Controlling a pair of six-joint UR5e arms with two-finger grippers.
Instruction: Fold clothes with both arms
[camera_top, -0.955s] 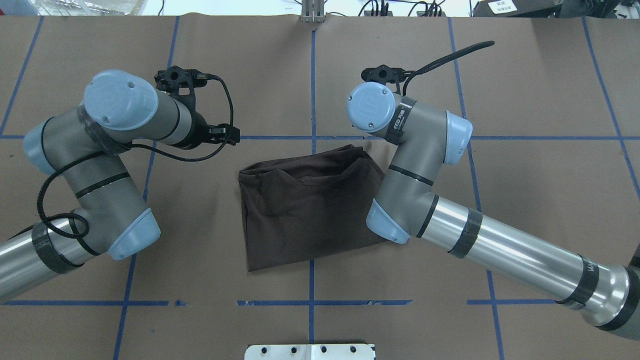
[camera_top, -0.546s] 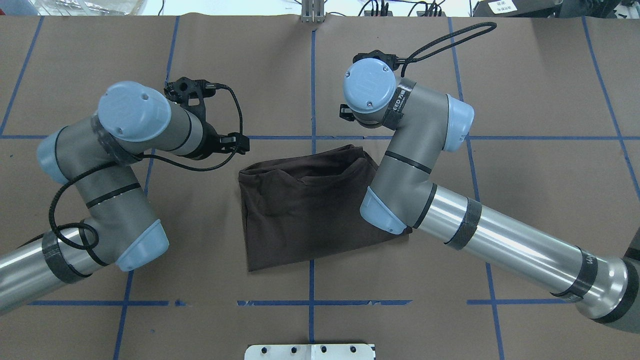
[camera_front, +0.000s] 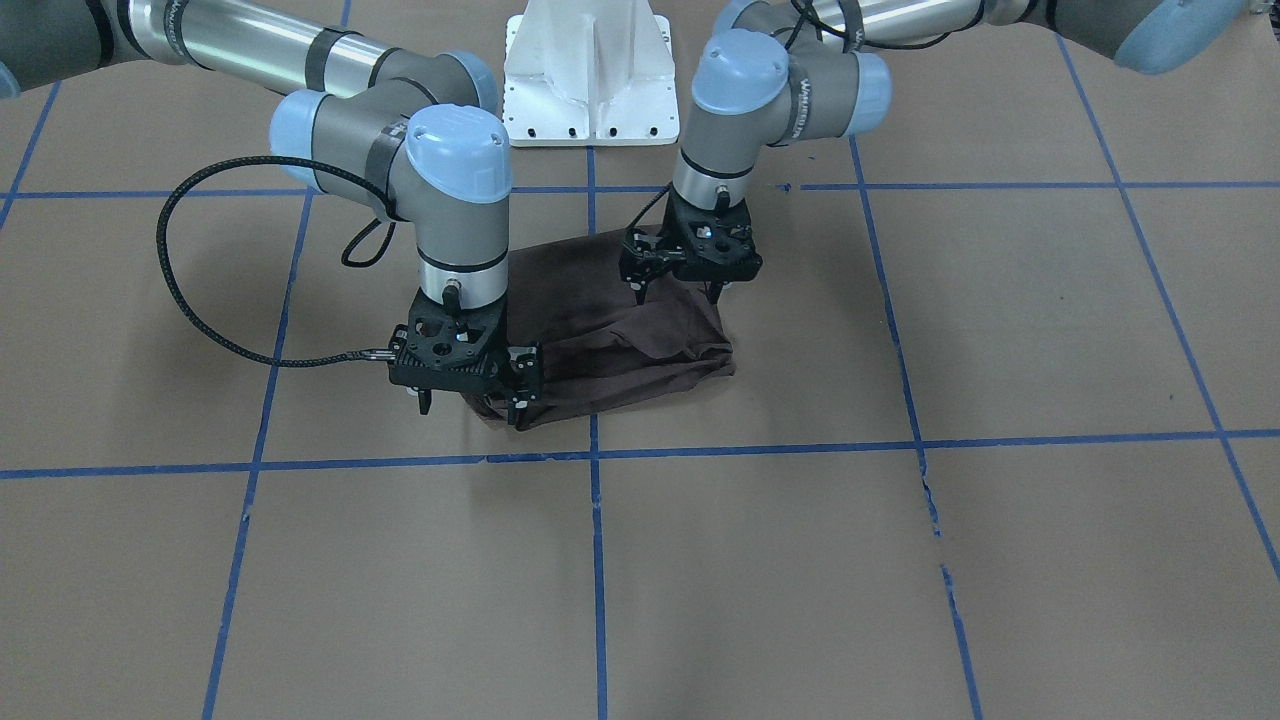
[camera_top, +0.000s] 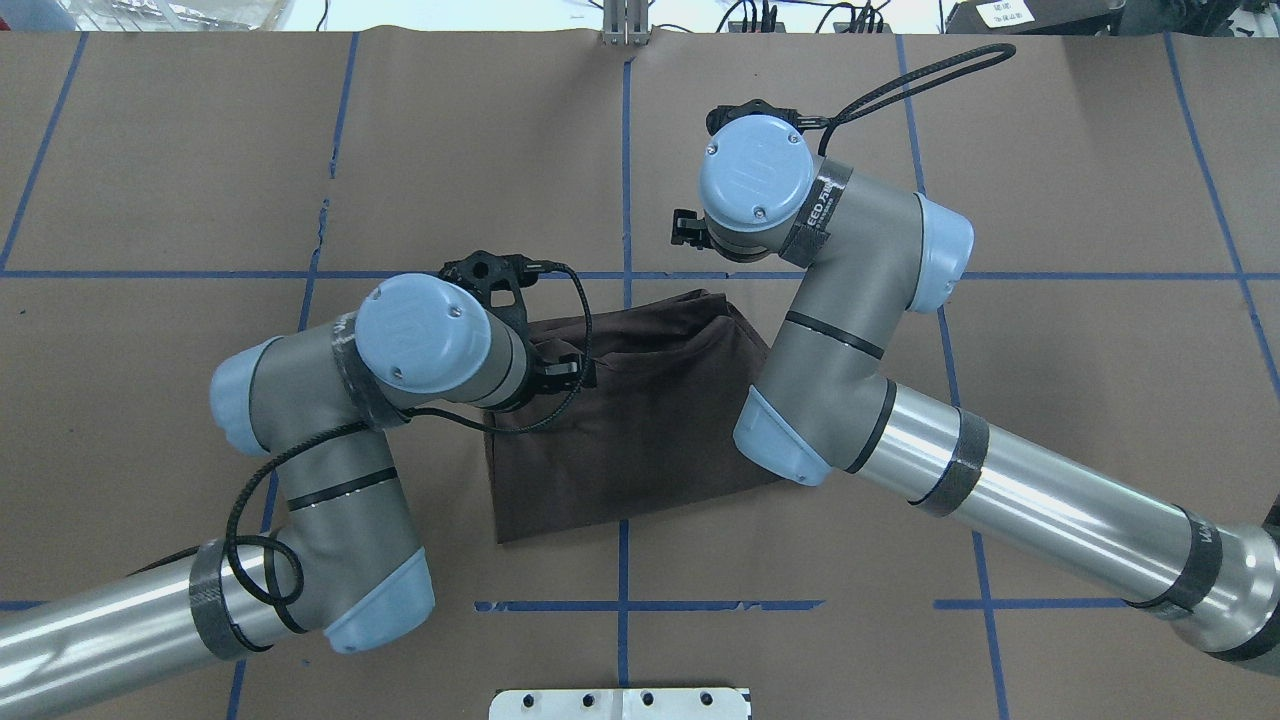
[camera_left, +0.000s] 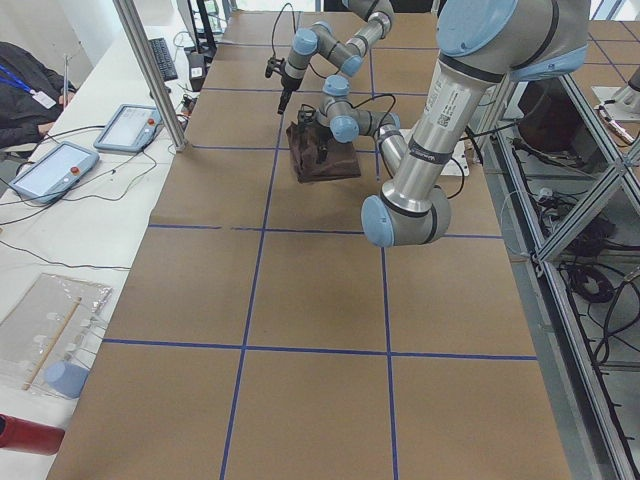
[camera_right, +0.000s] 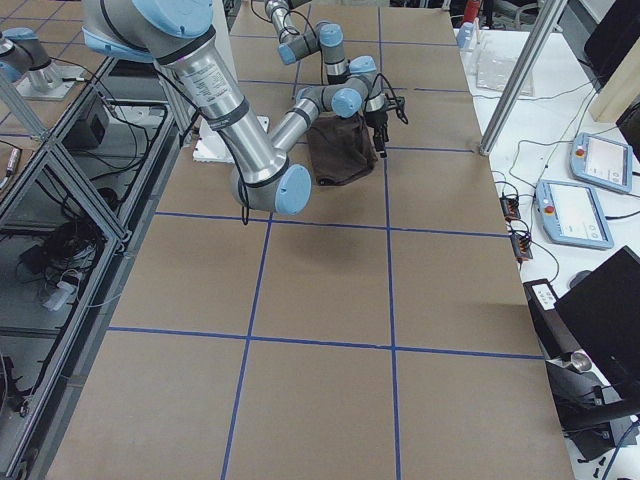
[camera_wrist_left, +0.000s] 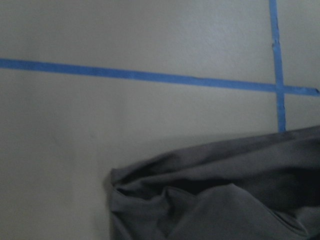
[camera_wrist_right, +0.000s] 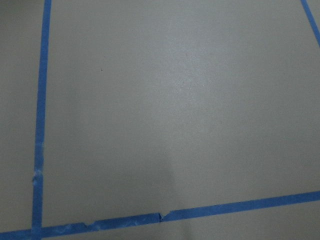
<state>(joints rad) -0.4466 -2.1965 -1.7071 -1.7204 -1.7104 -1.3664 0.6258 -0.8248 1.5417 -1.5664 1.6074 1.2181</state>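
The dark grey-brown T-shirt (camera_front: 620, 330) lies folded into a rough rectangle at the middle of the table (camera_top: 640, 450). My left gripper (camera_front: 678, 290) hangs open just over the shirt's left edge, empty. My right gripper (camera_front: 472, 405) is open and raised near the shirt's far corner, touching nothing. In the overhead view the left wrist (camera_top: 430, 340) covers the shirt's left edge. The left wrist view shows a rumpled shirt corner (camera_wrist_left: 225, 200). The right wrist view shows only paper and tape.
Brown paper with blue tape lines (camera_top: 625, 150) covers the table. The white pedestal base (camera_front: 590, 70) stands at the robot's edge. Control tablets (camera_left: 60, 165) and a metal post (camera_left: 150, 70) stand on the side bench, where a person (camera_left: 25, 90) sits.
My left arm has swung right and toward the robot, from beside the shirt to over its left edge. My right wrist has shifted slightly. The shirt has not moved.
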